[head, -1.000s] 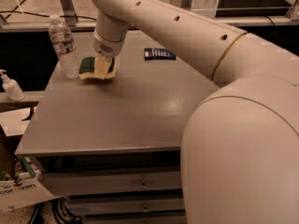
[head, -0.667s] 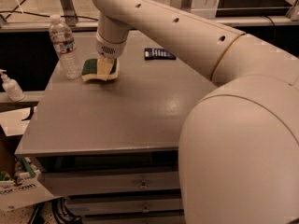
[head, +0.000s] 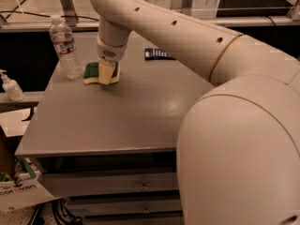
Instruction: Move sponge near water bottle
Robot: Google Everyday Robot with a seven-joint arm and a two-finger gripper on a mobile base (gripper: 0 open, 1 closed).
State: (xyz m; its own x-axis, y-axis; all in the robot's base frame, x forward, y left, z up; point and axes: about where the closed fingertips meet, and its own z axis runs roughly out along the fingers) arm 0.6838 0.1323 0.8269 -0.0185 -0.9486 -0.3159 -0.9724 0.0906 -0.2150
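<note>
Opening across the sponge [head: 92,72], the jaws of the gripper [head: 106,77] stand wide, one pale finger showing in front of the green scrub top and the other hidden behind it, so the hold is being released. What has changed over the last second is height and tilt: the sponge hung a little above the surface at an angle, and now it lies lower and flatter, its yellow foam edge seemingly resting on the table [head: 117,121] in the upper left of the frame. It has also drifted very slightly rightward in the picture, though not away from its goal. The water bottle [head: 65,50] stands upright just beside it, to the left and a touch higher in the frame, apart from the sponge but close. That reads as the carry being over and the placing step nearly done; the remaining move, by my judgement, is to lift clear without nudging the bottle. Farther out, the arm [head: 168,27] sweeps in from the right, a flat black device [head: 159,54] lies behind it, and a white pump bottle [head: 10,85] sits off the table at far left.
</note>
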